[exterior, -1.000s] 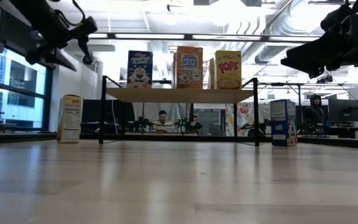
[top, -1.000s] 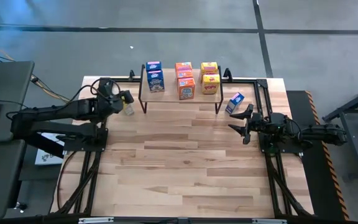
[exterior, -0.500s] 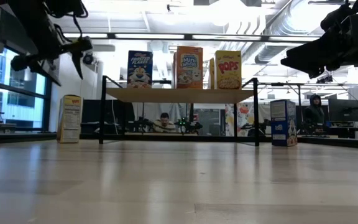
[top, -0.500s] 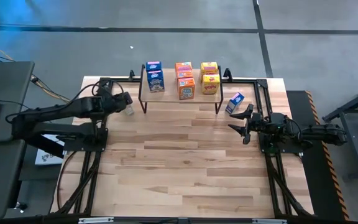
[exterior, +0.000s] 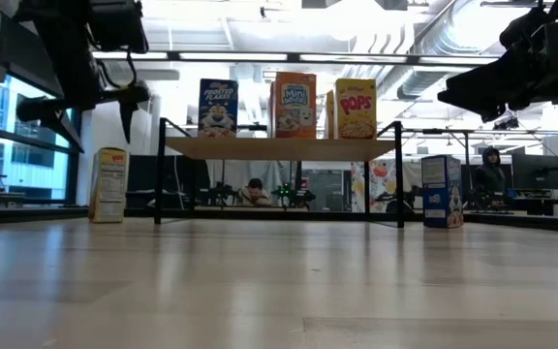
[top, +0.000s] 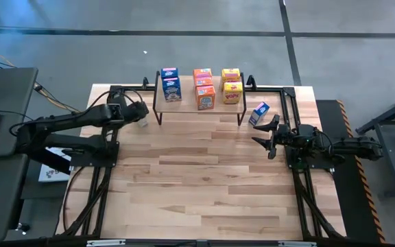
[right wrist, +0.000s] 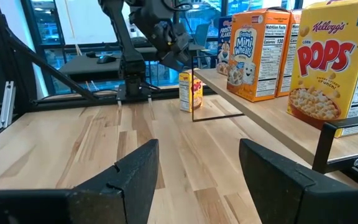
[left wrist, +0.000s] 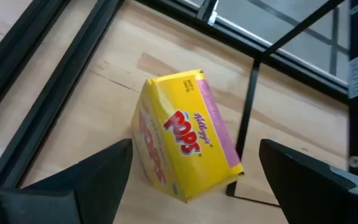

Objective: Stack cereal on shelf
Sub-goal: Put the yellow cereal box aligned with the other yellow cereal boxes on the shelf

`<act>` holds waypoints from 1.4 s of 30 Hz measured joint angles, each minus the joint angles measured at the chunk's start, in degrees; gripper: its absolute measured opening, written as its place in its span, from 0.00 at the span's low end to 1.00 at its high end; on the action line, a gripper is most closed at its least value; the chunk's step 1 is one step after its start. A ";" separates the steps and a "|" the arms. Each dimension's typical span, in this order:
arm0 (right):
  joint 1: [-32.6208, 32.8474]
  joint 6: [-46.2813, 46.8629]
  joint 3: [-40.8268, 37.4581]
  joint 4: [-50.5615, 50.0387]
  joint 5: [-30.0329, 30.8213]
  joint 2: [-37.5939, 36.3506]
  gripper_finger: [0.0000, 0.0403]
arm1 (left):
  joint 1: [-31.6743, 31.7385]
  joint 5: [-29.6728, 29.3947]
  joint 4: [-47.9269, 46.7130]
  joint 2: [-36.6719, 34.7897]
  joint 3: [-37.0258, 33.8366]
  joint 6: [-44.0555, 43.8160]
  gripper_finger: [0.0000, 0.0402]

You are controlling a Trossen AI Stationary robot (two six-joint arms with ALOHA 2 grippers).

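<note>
Starting at the near edge, the worktop (top: 204, 185) is bare planks. Farther back, by its right edge, the right gripper (top: 269, 136) waits with jaws spread and empty. A blue box (top: 259, 113) stands just beyond it, near the right end of the shelf (top: 197, 111).

By the left edge, toward the far left corner, the left gripper (top: 140, 112) hangs above a yellow box (left wrist: 188, 134). Its jaws are spread wide, one dark finger on each side of the box in the wrist view, nothing pinched. The box stands upright on the worktop just off the shelf's left leg; in the low view the gripper is clearly above it, not yet around it.

Along the far edge, the shelf carries blue boxes (top: 171, 84) at its left end, orange boxes (top: 204, 88) in the middle and yellow boxes (top: 231, 86) at the right. How many are in each group I cannot tell exactly.

The step in hand looks like a pick-up of the loose yellow box. The next move probably calls for lowering until the fingers bracket the box's sides, closing, then lifting clear of the leg and carrying it to the yellow group at the right end. The leg stands close by, so the descent needs care. The blue box would be left for the right arm.
</note>
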 joint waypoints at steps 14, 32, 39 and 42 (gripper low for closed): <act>0.00 0.00 0.00 0.00 -0.20 0.00 0.54 | 3.16 0.78 2.19 5.65 -0.02 0.18 0.87; 0.00 0.01 0.00 0.00 -0.15 0.00 0.54 | 5.62 3.55 2.91 6.09 -0.02 3.32 0.59; 0.00 0.00 0.00 0.00 -0.11 0.00 0.54 | 5.62 4.64 2.89 6.04 -0.02 4.69 0.50; 0.00 0.02 0.00 0.00 0.04 0.00 0.54 | 5.62 5.11 2.86 6.02 -0.02 4.87 0.47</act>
